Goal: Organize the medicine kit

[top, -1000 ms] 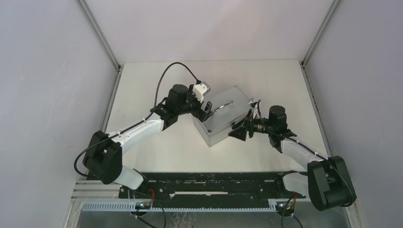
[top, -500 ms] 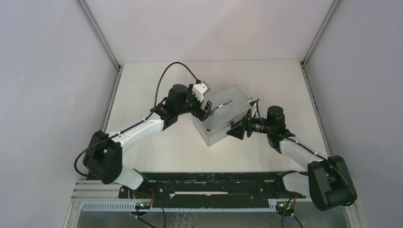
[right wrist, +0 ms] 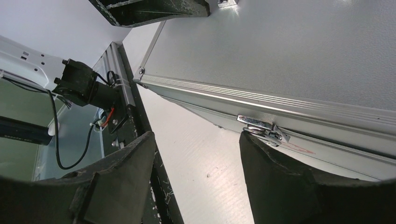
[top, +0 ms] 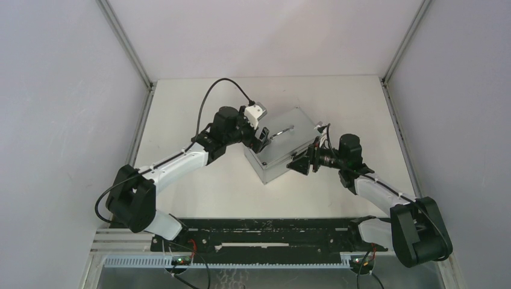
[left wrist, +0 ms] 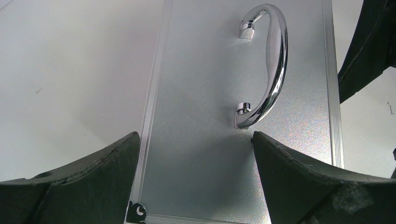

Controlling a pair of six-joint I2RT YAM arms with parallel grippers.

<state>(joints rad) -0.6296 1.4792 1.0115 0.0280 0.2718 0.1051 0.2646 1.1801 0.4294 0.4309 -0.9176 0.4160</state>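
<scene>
The left gripper (top: 260, 137) hovers over the left end of the medicine kit (top: 283, 147), its jaws spread wide and holding nothing. In its wrist view the chrome handle (left wrist: 273, 70) stands up from the lid just beyond the fingers. The kit sits mid-bench (top: 337, 102), lid down, turned at an angle, between the two arms. At its near side the right gripper (top: 301, 164) is level with the front wall. It is open too, empty, with the latch (right wrist: 261, 127) just beside one finger, contact unclear.
</scene>
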